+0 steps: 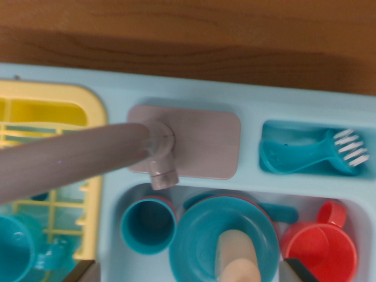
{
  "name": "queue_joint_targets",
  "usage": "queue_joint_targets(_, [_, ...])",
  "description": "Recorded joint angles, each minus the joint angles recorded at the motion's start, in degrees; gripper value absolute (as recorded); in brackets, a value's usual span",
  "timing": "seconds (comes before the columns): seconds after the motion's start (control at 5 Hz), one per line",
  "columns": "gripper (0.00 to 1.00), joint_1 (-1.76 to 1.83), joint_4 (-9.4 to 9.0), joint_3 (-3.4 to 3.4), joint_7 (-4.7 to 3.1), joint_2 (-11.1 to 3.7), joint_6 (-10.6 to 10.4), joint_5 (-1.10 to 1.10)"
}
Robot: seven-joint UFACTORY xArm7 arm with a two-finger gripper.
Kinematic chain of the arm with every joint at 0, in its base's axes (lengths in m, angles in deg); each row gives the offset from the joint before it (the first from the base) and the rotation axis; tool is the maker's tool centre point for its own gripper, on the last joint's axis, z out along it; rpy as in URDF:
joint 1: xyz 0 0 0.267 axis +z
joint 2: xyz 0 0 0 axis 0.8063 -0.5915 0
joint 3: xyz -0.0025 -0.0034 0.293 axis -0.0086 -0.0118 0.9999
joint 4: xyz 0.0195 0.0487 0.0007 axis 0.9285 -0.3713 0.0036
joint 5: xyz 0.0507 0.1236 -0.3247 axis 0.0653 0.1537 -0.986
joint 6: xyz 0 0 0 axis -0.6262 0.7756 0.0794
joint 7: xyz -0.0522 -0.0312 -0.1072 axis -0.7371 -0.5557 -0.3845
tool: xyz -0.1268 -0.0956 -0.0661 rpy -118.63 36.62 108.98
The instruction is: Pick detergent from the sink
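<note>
In the sink basin (117, 202) a beige cylindrical detergent bottle stands in a round teal bowl at the bottom centre. A teal cup (148, 225) stands to its left and a red cup (320, 247) to its right. My gripper (191, 273) hangs above the bottle and is open. Only its dark fingertips (82, 272) show, in the bottom corners on either side of the bottle. The bottle's lower part is cut off by the frame edge.
A grey faucet (88, 155) reaches from the left over the basin, its base plate (205, 144) behind the sink. A yellow dish rack (53, 117) holds teal ware at left. A teal brush (317, 153) lies in the right compartment. Wooden tabletop (188, 35) lies beyond.
</note>
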Motion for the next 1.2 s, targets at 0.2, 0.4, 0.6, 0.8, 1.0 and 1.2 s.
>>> queue_joint_targets(0.2, [0.0,0.0,0.0,0.0,0.0,0.0,0.0,0.0])
queue_joint_targets(0.4, [0.0,-0.24,-1.94,-0.23,-0.57,-0.35,-2.2,0.13])
queue_joint_targets(0.6, [0.0,-0.24,-1.94,-0.23,-0.57,-0.35,-2.2,0.13])
queue_joint_targets(0.8, [0.0,-0.48,-3.9,-0.46,-1.15,-0.7,-4.5,0.27])
queue_joint_targets(1.0, [0.0,-0.48,-3.9,-0.46,-1.15,-0.7,-4.5,0.27])
queue_joint_targets(1.2, [0.0,-0.69,-5.57,-0.66,-1.65,-1.0,-6.4,0.39])
